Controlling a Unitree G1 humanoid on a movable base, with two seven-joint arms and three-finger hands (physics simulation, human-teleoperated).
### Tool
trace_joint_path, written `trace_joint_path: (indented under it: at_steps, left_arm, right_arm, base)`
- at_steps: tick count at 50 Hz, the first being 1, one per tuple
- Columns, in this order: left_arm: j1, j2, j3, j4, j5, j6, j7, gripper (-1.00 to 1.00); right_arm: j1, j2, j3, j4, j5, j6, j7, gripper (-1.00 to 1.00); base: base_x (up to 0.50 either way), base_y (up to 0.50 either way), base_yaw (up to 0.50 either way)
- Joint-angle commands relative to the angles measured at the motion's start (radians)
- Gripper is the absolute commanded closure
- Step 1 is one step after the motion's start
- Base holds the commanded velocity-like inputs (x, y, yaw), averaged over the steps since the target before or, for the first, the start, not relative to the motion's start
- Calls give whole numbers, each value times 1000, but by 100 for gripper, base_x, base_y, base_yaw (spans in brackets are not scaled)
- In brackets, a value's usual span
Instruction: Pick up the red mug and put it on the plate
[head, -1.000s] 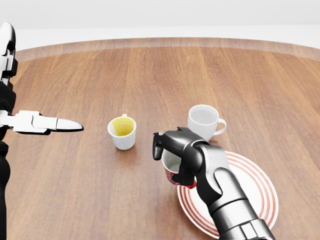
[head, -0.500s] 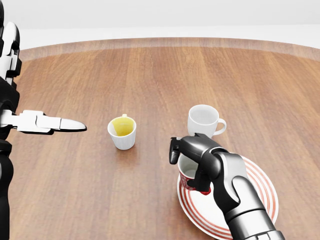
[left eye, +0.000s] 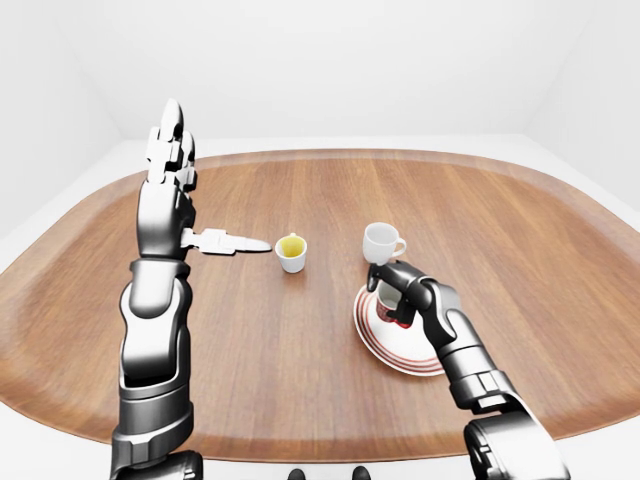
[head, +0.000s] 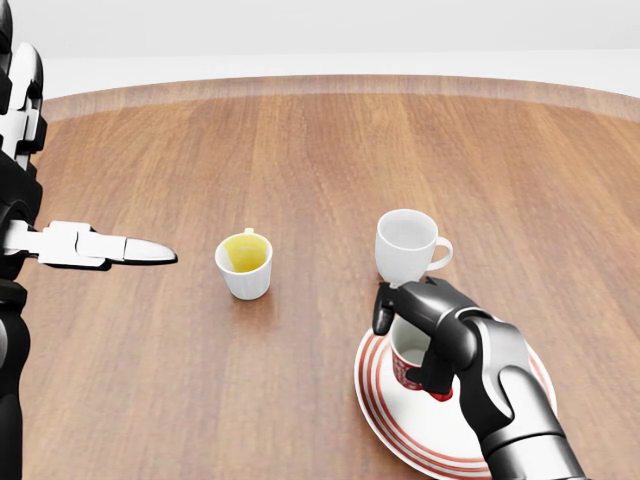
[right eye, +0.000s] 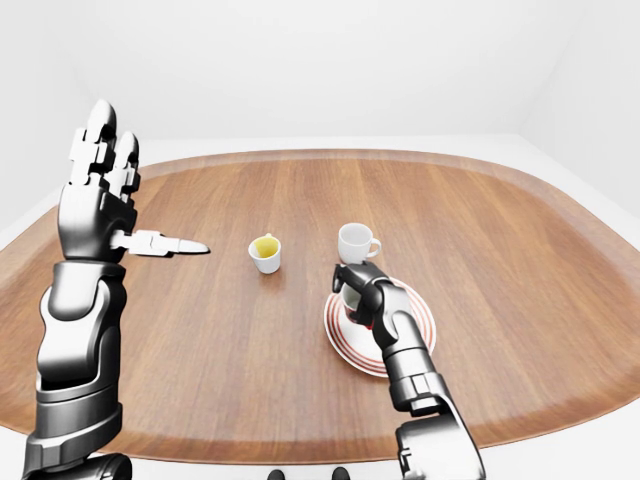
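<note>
Three cups, one plate (head: 520, 405), two hands.
The right hand (head: 430, 325) grips the red mug (head: 408, 362), now over the plate instead of its edge; left hand (left eye: 172, 160) raised, fingers spread.

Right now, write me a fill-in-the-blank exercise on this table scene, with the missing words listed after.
1. The right hand grips the red mug over the striped ____.
2. The cup with the yellow inside stands to the ____ of the white mug in the head view.
3. The left hand is raised with its fingers ____.
4. The table is made of ____.

Missing words: plate; left; open; wood
</note>
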Motion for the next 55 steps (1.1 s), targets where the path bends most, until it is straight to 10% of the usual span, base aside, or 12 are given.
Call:
trace_joint_path:
  at_steps: [1,55]
  left_arm:
    - [5,-3,0,3,1,0,0,-100]
    - [10,-3,2,-1,-2,0,-1,-100]
  right_arm:
    - [0,-29,-22,34,-4,0,-32,100]
    - [-130,-99,-24,461,158,0,-284,100]
  base:
    - [0,0,0]
    - [0,0,0]
